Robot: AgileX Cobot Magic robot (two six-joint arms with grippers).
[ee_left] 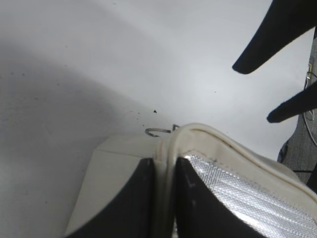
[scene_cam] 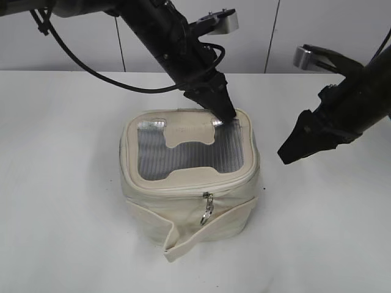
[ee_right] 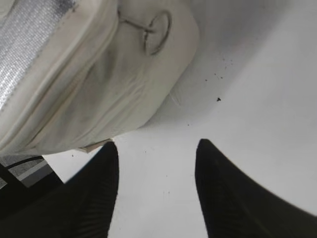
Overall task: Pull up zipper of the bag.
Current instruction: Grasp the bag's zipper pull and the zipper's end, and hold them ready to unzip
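On a white table (scene_cam: 61, 183), the left gripper (scene_cam: 225, 111) presses down at the back right corner of the cream bag (scene_cam: 189, 183), its two dark fingers (ee_left: 133, 203) clamped on the raised rim of the top panel. The left wrist view shows the zipper (ee_left: 166, 163) rim pinched between them, with the grey mesh window (ee_left: 237, 193) just to one side of the fingertips and a silver ring pull (ee_left: 159, 131) poking out just beyond them. A second ring pull (scene_cam: 208, 210) hangs on the bag's front face, on the side away from that gripper. The right gripper (scene_cam: 293, 149) hovers off the bag's right side, well apart from it, its jaws spread with nothing between them. A loose cream strap (scene_cam: 201, 235) trails across the bag's front, below the hanging pull.
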